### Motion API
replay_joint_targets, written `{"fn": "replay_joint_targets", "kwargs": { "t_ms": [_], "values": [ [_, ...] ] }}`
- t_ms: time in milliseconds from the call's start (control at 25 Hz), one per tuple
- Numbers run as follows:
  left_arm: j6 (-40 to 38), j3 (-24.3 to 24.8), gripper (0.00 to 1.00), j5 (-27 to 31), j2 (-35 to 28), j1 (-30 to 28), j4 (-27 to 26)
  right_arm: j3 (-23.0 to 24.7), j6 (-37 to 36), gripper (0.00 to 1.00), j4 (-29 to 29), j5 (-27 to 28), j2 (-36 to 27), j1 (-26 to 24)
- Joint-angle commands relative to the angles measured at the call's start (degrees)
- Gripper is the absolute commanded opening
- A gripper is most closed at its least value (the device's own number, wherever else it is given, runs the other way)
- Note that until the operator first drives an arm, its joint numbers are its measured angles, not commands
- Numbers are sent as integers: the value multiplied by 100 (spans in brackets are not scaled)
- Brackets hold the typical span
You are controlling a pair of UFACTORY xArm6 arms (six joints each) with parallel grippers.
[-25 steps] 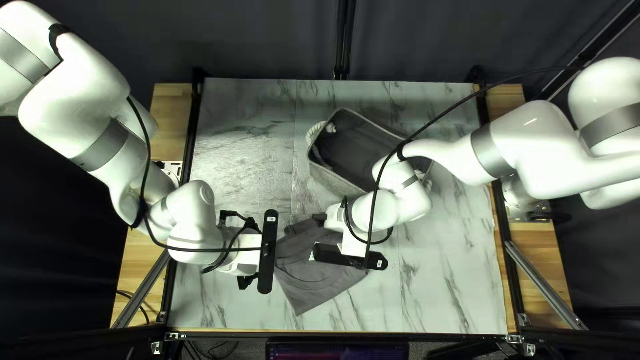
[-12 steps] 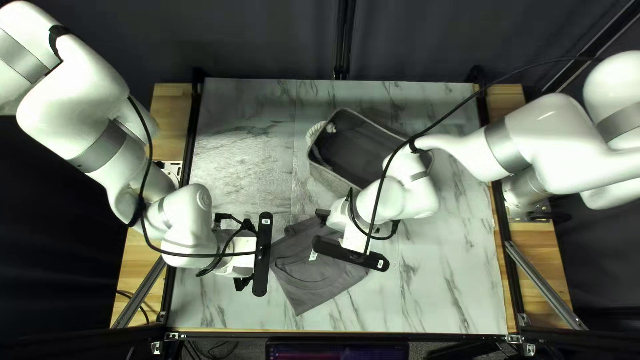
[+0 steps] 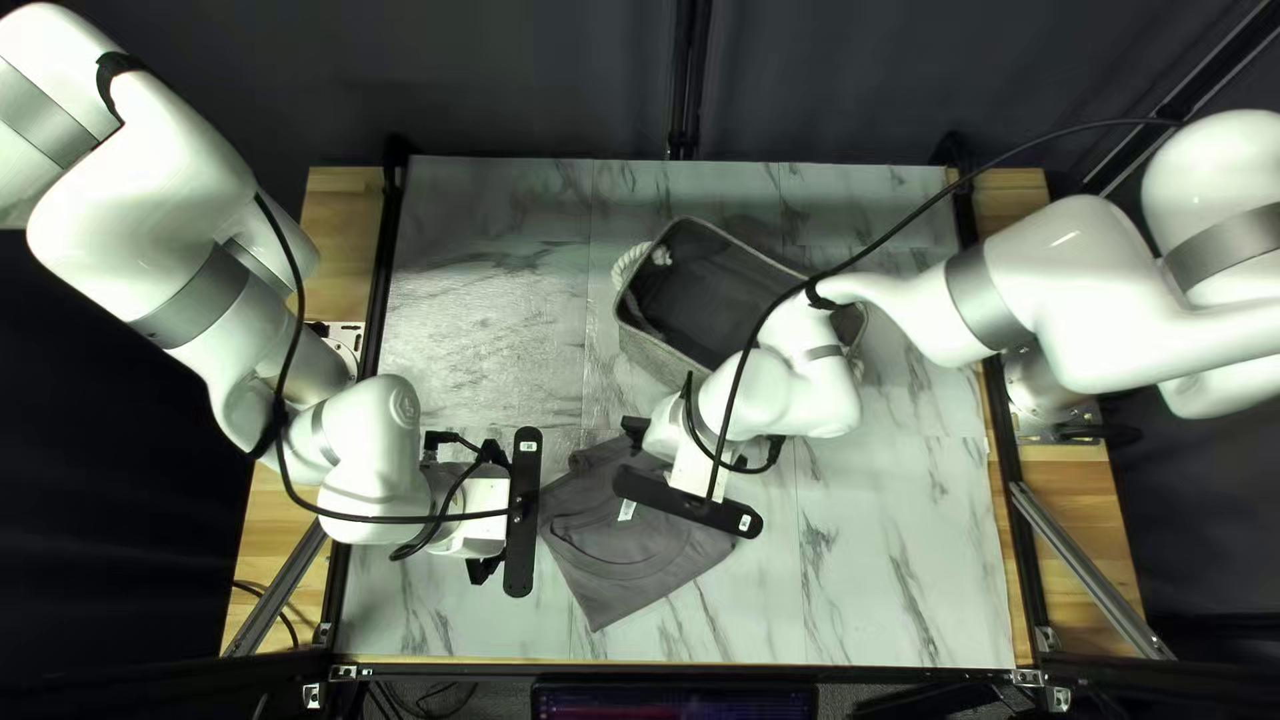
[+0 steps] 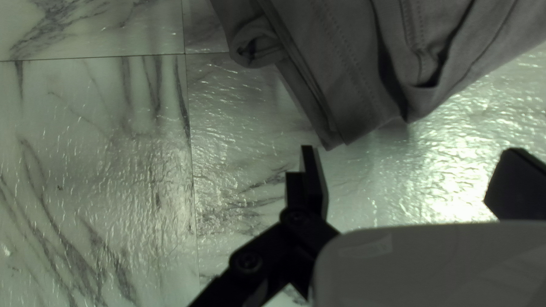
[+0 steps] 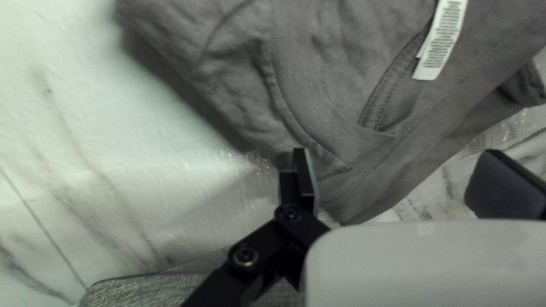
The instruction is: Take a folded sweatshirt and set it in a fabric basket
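My left gripper (image 3: 523,512) is at the left of the grey folded sweatshirt (image 3: 620,558) in the top left view; my right gripper (image 3: 687,502) is over its upper right part. The fabric basket (image 3: 654,358) stands behind the sweatshirt, its inside showing dark. In the left wrist view my left gripper (image 4: 401,176) is wide open, with the sweatshirt's edge (image 4: 352,108) just ahead of its fingers. The right wrist view shows my right gripper (image 5: 389,179) open too, the sweatshirt (image 5: 341,108) and its white tag lying ahead and part of the cloth between the fingers.
My right forearm crosses above the basket's near right side, hiding part of it. A rope handle (image 3: 630,264) sticks out at the basket's left end. Black cables hang along both arms. Marble-patterned tabletop (image 3: 880,560) shows right of the sweatshirt.
My left gripper has drawn back slightly to the left, uncovering more of the sweatshirt. The right gripper has shifted a little left and toward the far edge over the last half second.
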Motion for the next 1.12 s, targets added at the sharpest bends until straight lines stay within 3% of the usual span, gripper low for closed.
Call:
{"fn": "replay_joint_targets", "kwargs": {
  "t_ms": [40,360,1120],
  "values": [
    [-25,-33,100,33,31,-11,19,52,-140,100,145,-159,103,-82],
    [-117,-19,100,59,10,-35,100,52,-98,100,217,-179,232,-167],
    [-583,44,100,178,-96,-202,409,-571,-265,100,596,649,555,-205]
  ]
}}
